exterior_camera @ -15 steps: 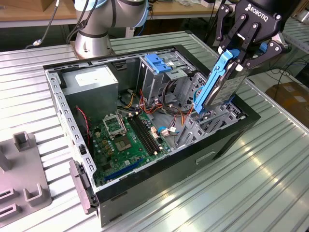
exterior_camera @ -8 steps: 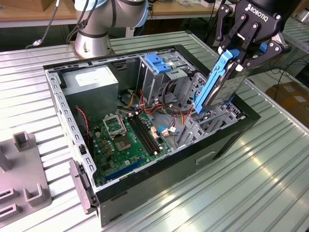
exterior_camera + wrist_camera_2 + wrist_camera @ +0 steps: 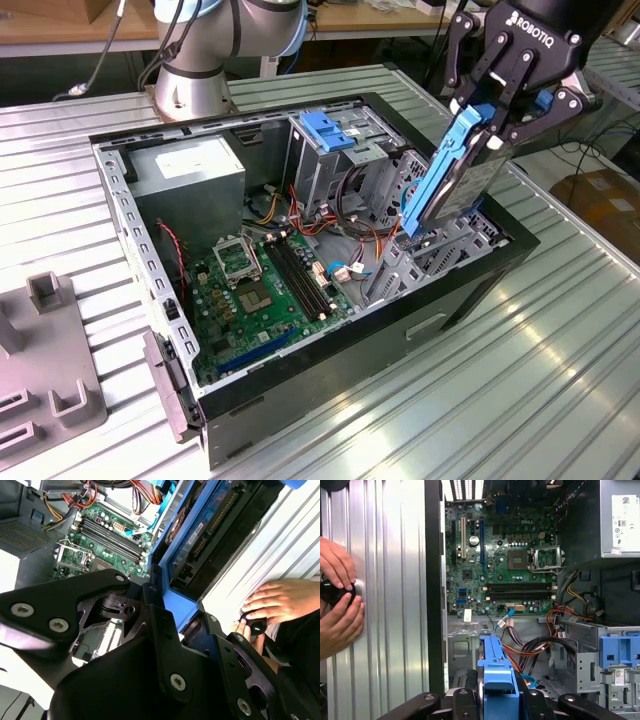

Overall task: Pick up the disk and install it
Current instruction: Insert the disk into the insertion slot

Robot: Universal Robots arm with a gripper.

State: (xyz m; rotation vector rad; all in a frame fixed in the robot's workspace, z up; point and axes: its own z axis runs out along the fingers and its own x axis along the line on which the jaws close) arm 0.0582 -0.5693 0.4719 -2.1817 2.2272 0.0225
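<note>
Gripper (image 3: 492, 118) clenched on the disk (image 3: 450, 190), long axis steeply tilted, lower end just inside the case (image 3: 430, 325) rim (upper end w/ gripper, above it).

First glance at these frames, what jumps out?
The claw holding the blue-framed disk tilted over the open computer case, at the exterior view's right. Then the green motherboard inside, and a person's hands on the ribbed table beside the case in the first wrist view.
</note>
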